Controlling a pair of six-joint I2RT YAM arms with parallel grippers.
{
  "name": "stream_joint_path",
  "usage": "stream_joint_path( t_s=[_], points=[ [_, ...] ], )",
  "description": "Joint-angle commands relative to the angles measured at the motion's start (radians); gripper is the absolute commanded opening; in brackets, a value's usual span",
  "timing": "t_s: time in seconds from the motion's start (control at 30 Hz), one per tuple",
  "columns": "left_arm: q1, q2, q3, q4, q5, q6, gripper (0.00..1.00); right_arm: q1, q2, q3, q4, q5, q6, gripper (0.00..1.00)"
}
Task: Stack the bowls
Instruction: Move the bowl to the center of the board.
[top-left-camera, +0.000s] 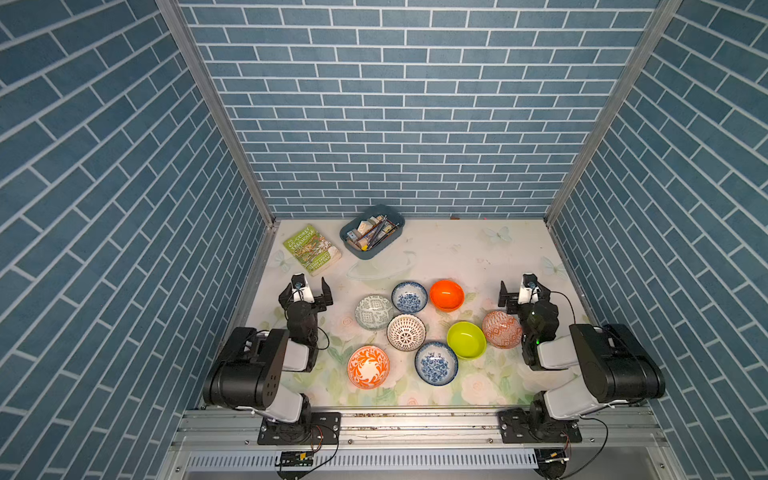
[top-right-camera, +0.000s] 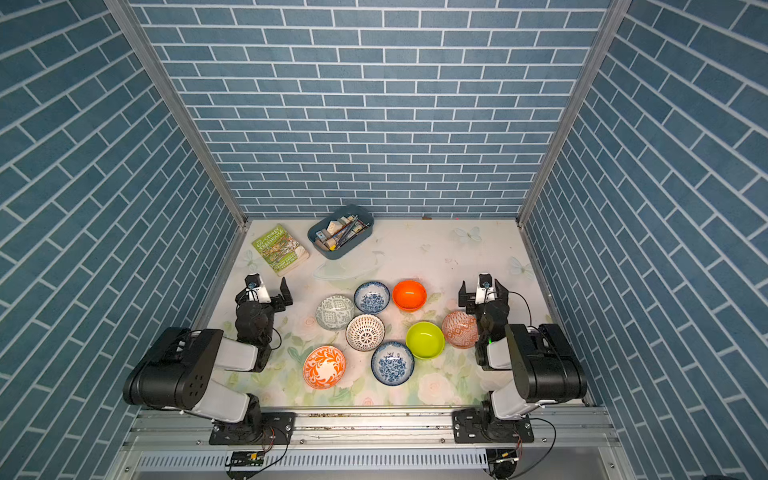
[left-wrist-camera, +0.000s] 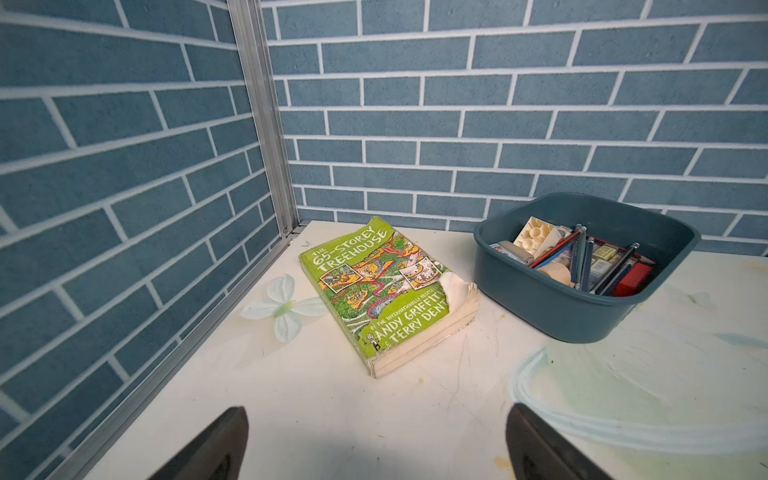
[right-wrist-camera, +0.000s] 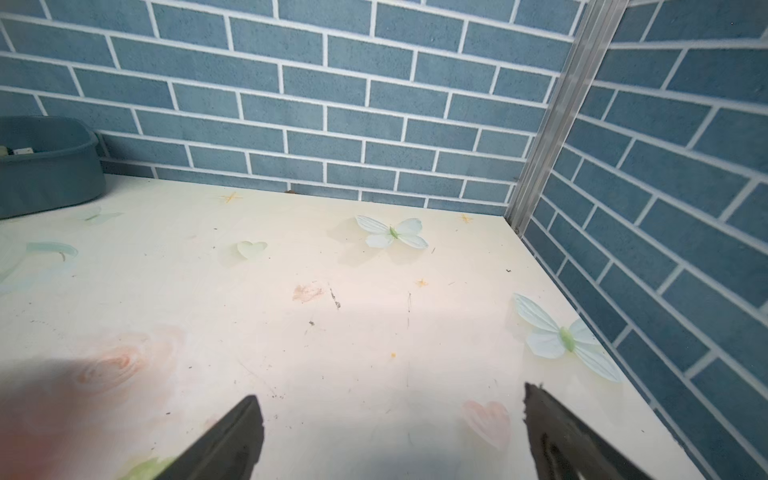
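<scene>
Pale floral surface (top-left-camera: 457, 249): eight bowls (top-left-camera: 406, 332) stand upright and separate, clustered mid-surface toward the front edge, none nested yet. Near the left edge, left end effector (top-left-camera: 308, 291); near the right edge, right end effector (top-left-camera: 523, 293). Both have jaws spread wide and hold nothing. The bowls look rigid and glazed: likely slick, chippable, light enough for one arm. Best hold: pinch the rim wall, one finger inside, one outside. The orange-white patterned bowl (top-left-camera: 501, 329) sits nearest the right arm, with the lime-green bowl (top-left-camera: 466, 339) just beside it.
</scene>
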Motion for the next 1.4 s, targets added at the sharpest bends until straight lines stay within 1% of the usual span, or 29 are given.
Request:
stream_joint_path(
  t_s=[0.0,0.9,0.97,1.03,1.1,1.17,1.2,1.23,1.3,1.37],
  points=[
    [0.007,-0.004,0.007,0.011,-0.005,-0.002,1.0,-0.005,-0.005,0.015,-0.002,-0.007,0.013,1.0],
    [0.007,-0.004,0.007,0.008,-0.004,-0.004,1.0,-0.005,-0.006,0.008,0.009,0.001,0.013,1.0],
    [0.006,-0.008,0.002,0.017,-0.034,-0.009,1.0,-0.004,-0.009,-0.002,0.026,0.001,0.009,1.0],
    [0.005,-0.042,0.004,-0.021,-0.073,-0.023,1.0,-0.001,-0.022,-0.026,0.057,-0.001,0.009,1.0],
    [-0.001,-0.124,0.046,-0.177,-0.116,-0.047,1.0,0.003,-0.069,-0.053,0.076,0.024,0.013,1.0],
    [-0.001,-0.185,0.153,-0.443,-0.183,-0.111,1.0,0.011,-0.158,-0.075,0.043,0.056,0.012,1.0],
    [-0.002,-0.205,0.224,-0.588,-0.232,-0.167,1.0,0.019,-0.253,-0.072,-0.033,0.078,0.011,1.0],
    [-0.002,-0.218,0.275,-0.691,-0.275,-0.227,1.0,0.023,-0.331,-0.062,-0.111,0.085,0.027,1.0],
    [-0.003,-0.237,0.38,-0.914,-0.351,-0.346,1.0,0.029,-0.493,-0.023,-0.287,0.093,0.124,1.0],
    [-0.001,-0.254,0.506,-1.154,-0.372,-0.409,1.0,0.027,-0.625,0.051,-0.521,0.114,0.33,1.0]
  ],
)
